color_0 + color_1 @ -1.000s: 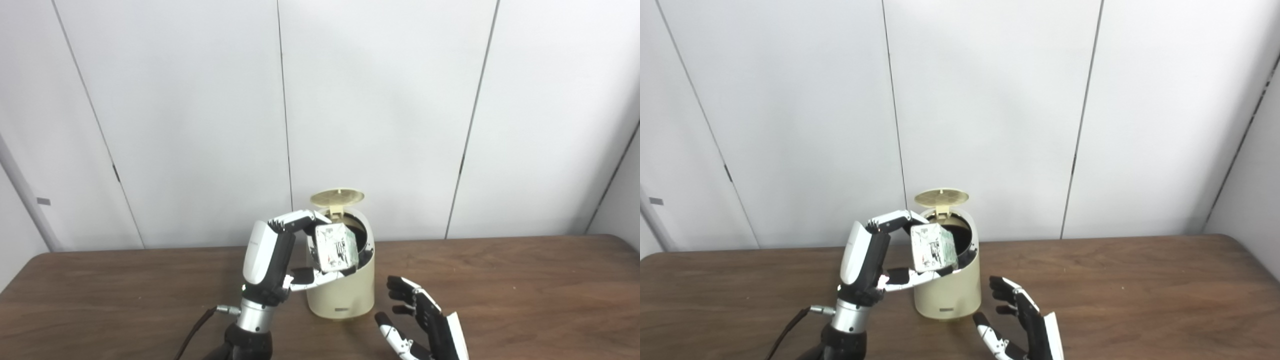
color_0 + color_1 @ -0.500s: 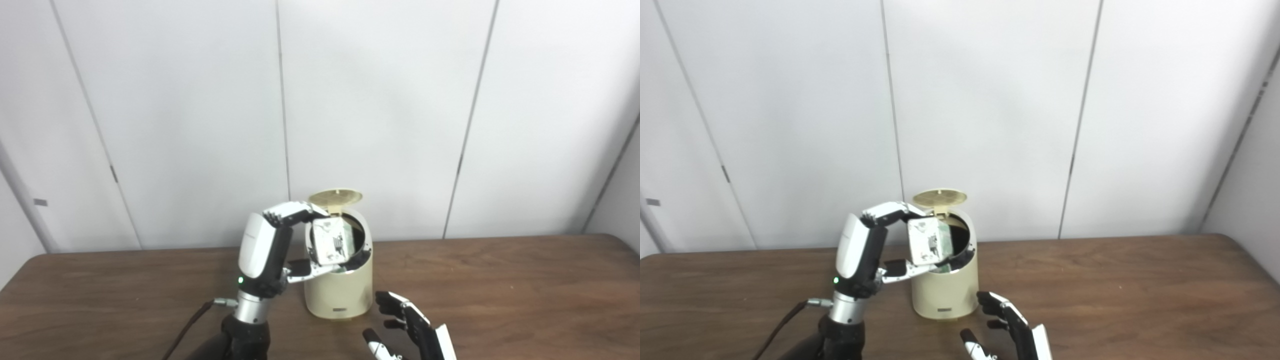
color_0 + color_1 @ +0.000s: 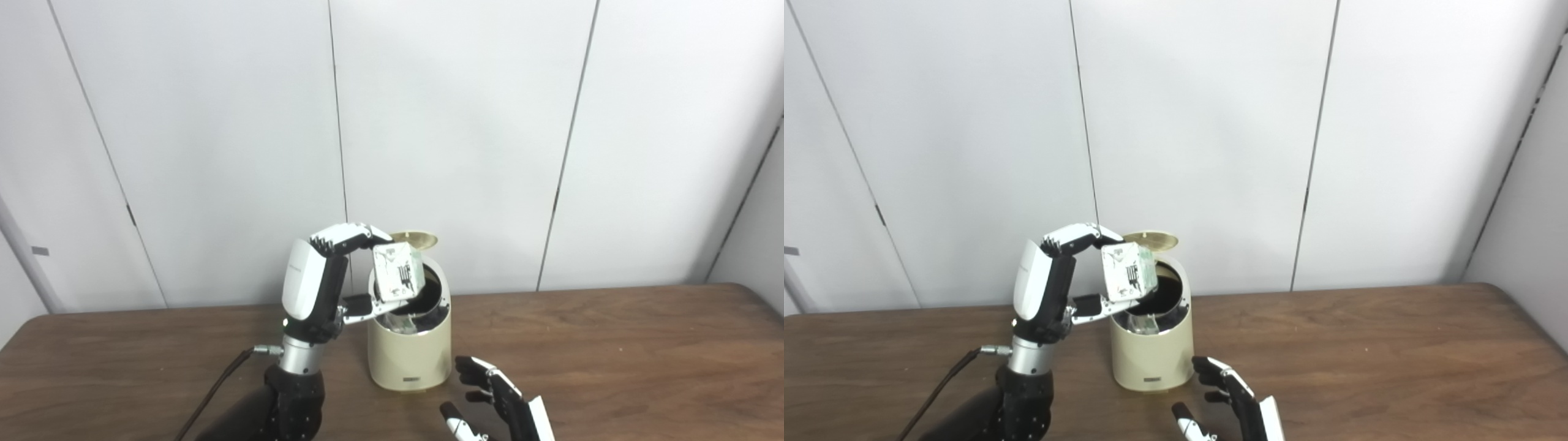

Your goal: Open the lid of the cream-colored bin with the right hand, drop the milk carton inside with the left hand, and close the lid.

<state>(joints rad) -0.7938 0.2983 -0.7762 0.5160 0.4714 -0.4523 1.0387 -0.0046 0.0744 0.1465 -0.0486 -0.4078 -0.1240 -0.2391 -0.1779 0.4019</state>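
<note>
The cream-colored bin (image 3: 407, 358) stands on the brown table with its round lid (image 3: 415, 239) tipped open at the back. My left hand (image 3: 315, 288) is shut on the milk carton (image 3: 398, 278), a white box with dark print, and holds it tilted over the left part of the bin's dark opening. Something pale shows inside the bin below the carton. My right hand (image 3: 499, 407) is open and empty, resting low at the table's front edge, just right of the bin. The same scene shows in the right eye view, with the carton (image 3: 1128, 278) over the bin (image 3: 1151, 355).
The brown table (image 3: 612, 355) stretches wide to the right and left of the bin. A white panelled wall stands close behind. A dark cable (image 3: 220, 392) runs from my left wrist toward the front left.
The camera has shifted. My left hand has lifted the carton higher above the bin's opening. My right hand has moved very little.
</note>
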